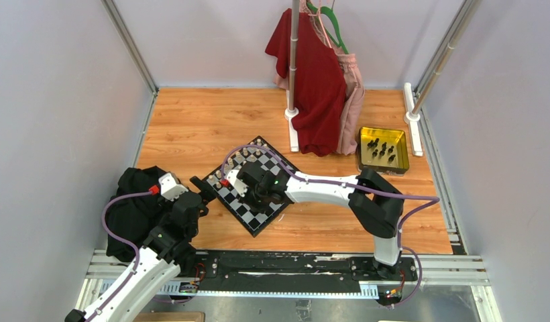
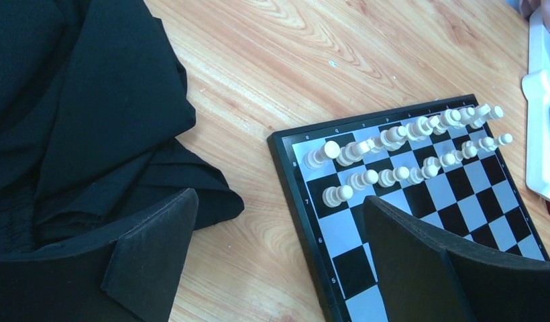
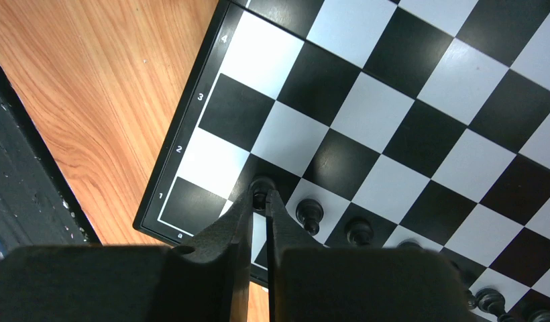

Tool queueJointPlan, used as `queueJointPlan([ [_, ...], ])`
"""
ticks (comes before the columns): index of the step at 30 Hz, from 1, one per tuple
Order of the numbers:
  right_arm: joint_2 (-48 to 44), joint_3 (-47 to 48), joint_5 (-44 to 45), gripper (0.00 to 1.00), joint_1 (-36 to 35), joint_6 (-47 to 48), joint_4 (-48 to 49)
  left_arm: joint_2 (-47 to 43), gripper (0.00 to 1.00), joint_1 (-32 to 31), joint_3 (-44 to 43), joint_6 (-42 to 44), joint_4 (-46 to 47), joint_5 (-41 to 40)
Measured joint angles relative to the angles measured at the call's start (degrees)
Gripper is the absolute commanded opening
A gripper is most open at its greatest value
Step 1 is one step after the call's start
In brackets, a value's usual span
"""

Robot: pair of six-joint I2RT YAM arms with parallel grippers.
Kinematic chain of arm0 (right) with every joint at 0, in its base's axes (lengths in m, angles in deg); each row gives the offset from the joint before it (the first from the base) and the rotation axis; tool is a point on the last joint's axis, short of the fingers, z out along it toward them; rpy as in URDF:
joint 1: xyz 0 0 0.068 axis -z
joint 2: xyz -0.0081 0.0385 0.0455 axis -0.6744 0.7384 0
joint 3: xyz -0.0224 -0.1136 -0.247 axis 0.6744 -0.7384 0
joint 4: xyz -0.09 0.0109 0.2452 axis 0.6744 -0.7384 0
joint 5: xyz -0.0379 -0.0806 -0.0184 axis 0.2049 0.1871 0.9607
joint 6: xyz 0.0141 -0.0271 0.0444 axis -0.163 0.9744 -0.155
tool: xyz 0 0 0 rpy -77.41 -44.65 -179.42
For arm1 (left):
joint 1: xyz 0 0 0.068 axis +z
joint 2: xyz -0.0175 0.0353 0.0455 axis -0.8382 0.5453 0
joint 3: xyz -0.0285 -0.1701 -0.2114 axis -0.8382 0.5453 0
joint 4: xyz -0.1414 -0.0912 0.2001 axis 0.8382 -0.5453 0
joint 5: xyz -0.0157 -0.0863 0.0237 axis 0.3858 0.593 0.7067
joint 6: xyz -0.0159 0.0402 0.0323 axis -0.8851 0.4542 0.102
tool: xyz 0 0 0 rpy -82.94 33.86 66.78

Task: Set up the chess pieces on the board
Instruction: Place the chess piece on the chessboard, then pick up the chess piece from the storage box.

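The board (image 1: pixel 259 219) lies tilted like a diamond in the middle of the table. Cream chess pieces (image 2: pixel 400 151) fill two rows along its far edge. My right gripper (image 3: pixel 261 196) is just starting to open at a small black pawn (image 3: pixel 261 185) over a black square near the board's corner (image 3: pixel 166 201). More black pieces (image 3: pixel 310 215) stand in a row beside it. My left gripper (image 2: pixel 279 201) hangs open and holds nothing; one finger is over the board's edge (image 2: pixel 339 235) and the other over a black cloth (image 2: pixel 84 100).
A yellow tray (image 1: pixel 361 151) at the back right holds several black pieces (image 1: pixel 381 149). A red shirt (image 1: pixel 316 87) and a pink garment hang on a stand behind the board. The black cloth (image 1: pixel 133 201) is heaped at the left.
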Motion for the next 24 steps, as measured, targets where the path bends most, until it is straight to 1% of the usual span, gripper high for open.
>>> queueJointPlan([
  [13,0.0,-0.6,0.5,0.28,-0.1,-0.2,0.0,0.0,1.0,0.0,0.0,0.0,0.0,0.0],
  [24,-1.7,-0.6,0.6,0.31,-0.6,-0.2,-0.3,0.0,1.0,0.0,0.0,0.0,0.0,0.1],
])
